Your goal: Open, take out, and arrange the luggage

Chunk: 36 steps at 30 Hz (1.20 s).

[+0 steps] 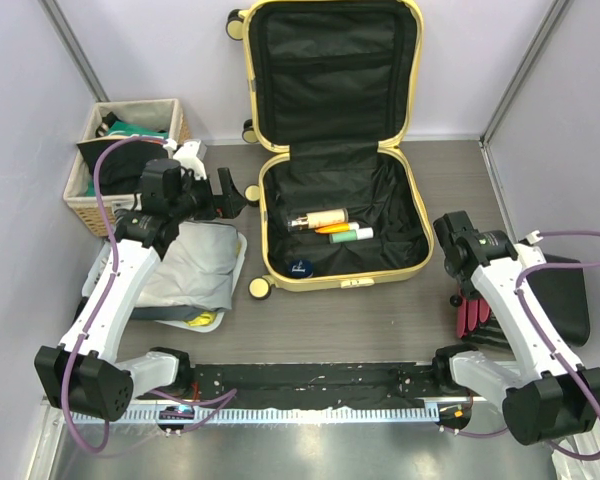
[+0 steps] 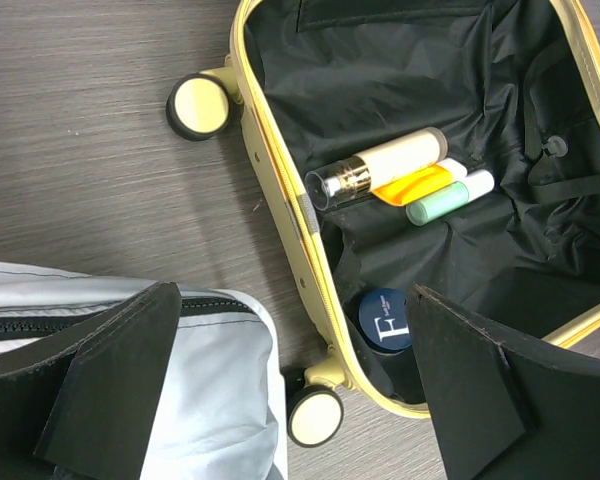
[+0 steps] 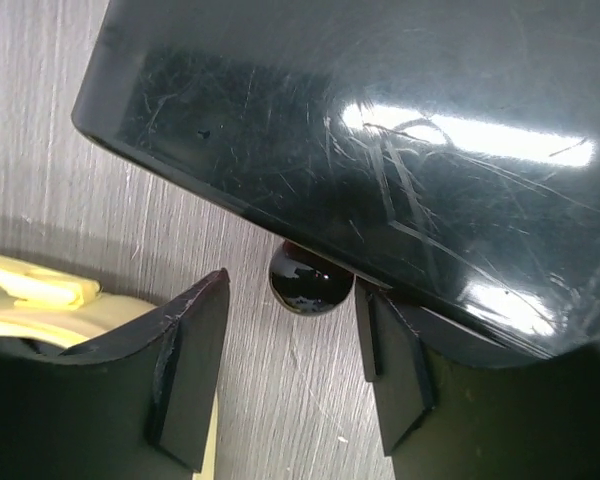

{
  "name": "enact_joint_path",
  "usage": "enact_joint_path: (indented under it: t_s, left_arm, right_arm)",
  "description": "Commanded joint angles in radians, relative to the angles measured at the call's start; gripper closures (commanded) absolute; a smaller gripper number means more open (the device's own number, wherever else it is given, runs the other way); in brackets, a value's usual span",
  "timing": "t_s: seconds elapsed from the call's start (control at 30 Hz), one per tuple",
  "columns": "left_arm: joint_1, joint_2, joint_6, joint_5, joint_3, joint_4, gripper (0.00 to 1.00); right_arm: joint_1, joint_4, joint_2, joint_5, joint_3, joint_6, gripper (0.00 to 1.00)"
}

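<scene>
The pale-yellow luggage lies open on the table, its lid propped up against the back wall. On its black lining lie a beige bottle, an orange tube, a green-and-white tube and a round blue tin. My left gripper is open and empty, hovering just left of the luggage's left rim. In the left wrist view its jaws span that rim and a caster wheel. My right gripper is open and empty, right of the luggage, over a small black wheel.
A wicker basket of clothes stands at the back left. A grey zipped bag lies on a white tray under my left arm. A glossy black hard case with a red edge lies under my right arm.
</scene>
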Motion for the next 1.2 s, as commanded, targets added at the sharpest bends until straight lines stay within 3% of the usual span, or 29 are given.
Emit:
enact_joint_path:
  t_s: [0.0, 0.07, 0.2, 0.27, 0.4, 0.87, 1.17]
  left_arm:
    - [0.003, -0.025, 0.000, 0.016, 0.021, 0.031, 0.00]
    - [0.002, -0.025, 0.000, 0.015, 0.024, 0.031, 0.00]
    - [0.002, -0.024, 0.003, 0.015, 0.022, 0.031, 0.00]
    - [0.002, -0.024, 0.003, 0.015, 0.022, 0.030, 0.00]
    - [0.002, -0.025, 0.005, 0.016, 0.024, 0.030, 0.00]
    - [0.002, -0.021, 0.003, 0.022, 0.022, 0.031, 0.00]
    - [0.002, -0.019, 0.003, 0.018, 0.019, 0.033, 0.00]
  right_arm:
    - [-0.013, -0.174, 0.013, 0.115, 0.005, 0.073, 0.42]
    - [-0.015, -0.176, 0.019, 0.118, -0.009, 0.090, 0.46]
    - [-0.016, -0.174, 0.019, 0.118, -0.041, 0.128, 0.66]
    - [-0.015, -0.171, 0.018, 0.120, -0.052, 0.131, 0.71]
    - [-0.015, -0.126, 0.019, 0.127, -0.046, 0.050, 0.99]
    - [0.013, 0.161, 0.033, 0.075, -0.049, -0.274, 0.99]
    - [0.160, 0.253, 0.125, 0.126, 0.012, -0.306, 0.99]
